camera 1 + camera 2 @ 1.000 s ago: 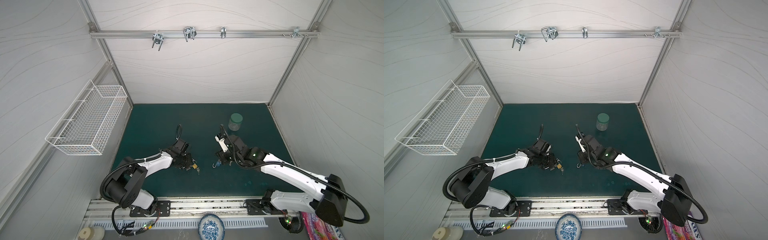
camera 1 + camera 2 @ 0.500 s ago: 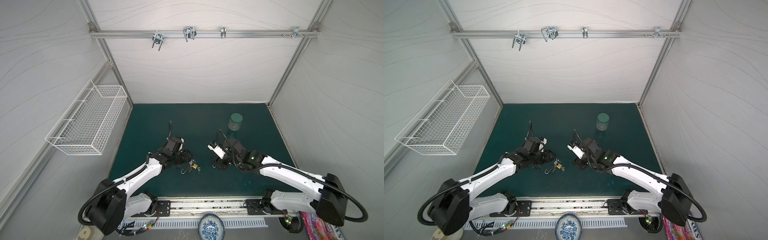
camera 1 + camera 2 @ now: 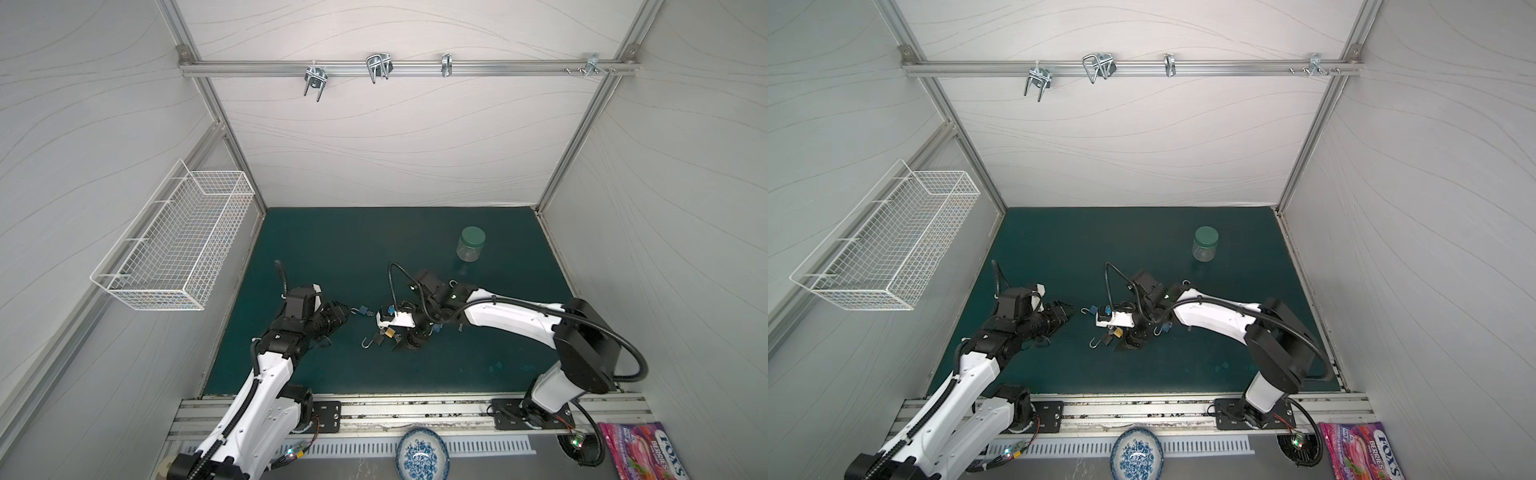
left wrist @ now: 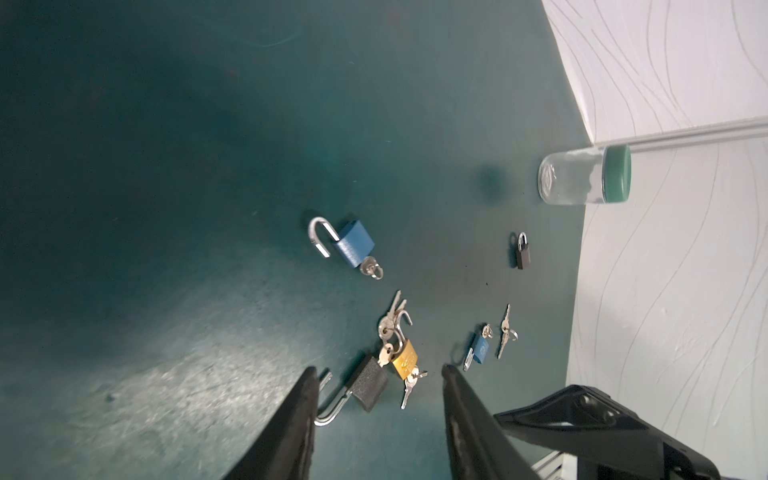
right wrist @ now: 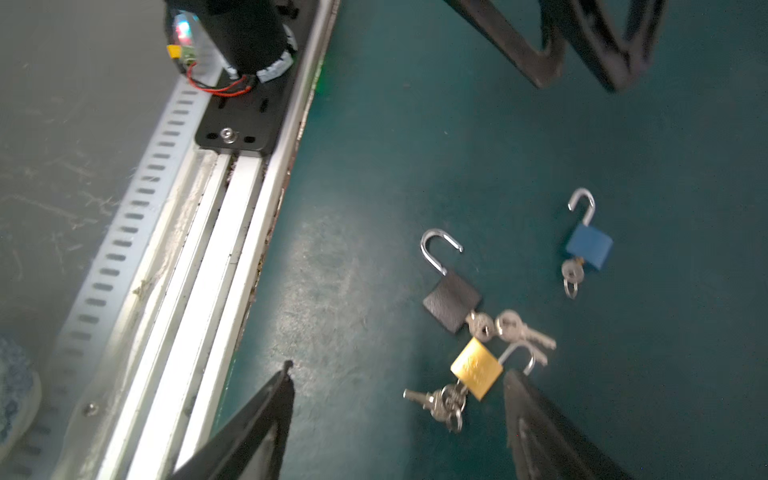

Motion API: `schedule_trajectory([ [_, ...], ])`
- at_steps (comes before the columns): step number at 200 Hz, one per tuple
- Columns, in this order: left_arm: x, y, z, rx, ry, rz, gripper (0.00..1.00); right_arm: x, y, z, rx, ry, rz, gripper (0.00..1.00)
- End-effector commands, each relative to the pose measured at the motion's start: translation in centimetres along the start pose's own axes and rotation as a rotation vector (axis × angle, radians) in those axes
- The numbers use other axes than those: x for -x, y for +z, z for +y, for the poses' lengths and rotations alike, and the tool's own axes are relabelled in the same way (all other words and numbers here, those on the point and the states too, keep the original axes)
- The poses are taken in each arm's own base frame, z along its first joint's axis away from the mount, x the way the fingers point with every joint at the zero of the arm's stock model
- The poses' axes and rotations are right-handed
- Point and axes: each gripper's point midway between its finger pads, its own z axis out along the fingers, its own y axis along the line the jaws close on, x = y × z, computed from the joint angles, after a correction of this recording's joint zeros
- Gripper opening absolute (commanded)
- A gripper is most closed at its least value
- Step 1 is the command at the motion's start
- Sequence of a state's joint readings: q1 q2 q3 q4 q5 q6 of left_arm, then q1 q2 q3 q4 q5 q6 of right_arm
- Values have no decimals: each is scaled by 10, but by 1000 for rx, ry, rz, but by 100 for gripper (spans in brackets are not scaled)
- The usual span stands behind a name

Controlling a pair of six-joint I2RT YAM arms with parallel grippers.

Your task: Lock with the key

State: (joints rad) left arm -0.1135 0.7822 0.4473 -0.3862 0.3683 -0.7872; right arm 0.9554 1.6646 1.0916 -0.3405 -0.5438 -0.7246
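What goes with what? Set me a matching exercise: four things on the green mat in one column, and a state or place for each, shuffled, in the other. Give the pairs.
1. jar
2. gold padlock
3. small grey padlock
4. larger blue padlock

A. shackle shut
B. lying apart, shackle open, key in it
C. green lid on
D. right beside the black padlock

Pairs: 1-C, 2-D, 3-A, 4-B
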Motion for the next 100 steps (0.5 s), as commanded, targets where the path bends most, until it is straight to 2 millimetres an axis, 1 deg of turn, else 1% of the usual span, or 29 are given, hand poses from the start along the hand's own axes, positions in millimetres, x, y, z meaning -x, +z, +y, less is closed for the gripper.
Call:
schedule_trajectory([
  [1, 4, -5, 2, -29, -70, 0, 49, 5, 10, 16, 175, -173, -29, 77],
  [11, 8, -6, 4, -39, -100, -12, 49, 2, 17, 13, 205, -198, -5, 73],
  [43, 21, -10, 11, -80, -185, -41, 49, -8, 36, 0, 271, -219, 78, 66],
  [46, 22, -10, 12, -80, -188, -41, 49, -9, 37, -1, 275, -219, 84, 65],
  [80, 25, -10, 15, -81, -199, -38, 48, -17, 54, -9, 290, -273, 134, 63],
  [100, 26, -9, 17, -79, -206, -37, 47, -25, 64, -12, 296, -307, 155, 60],
])
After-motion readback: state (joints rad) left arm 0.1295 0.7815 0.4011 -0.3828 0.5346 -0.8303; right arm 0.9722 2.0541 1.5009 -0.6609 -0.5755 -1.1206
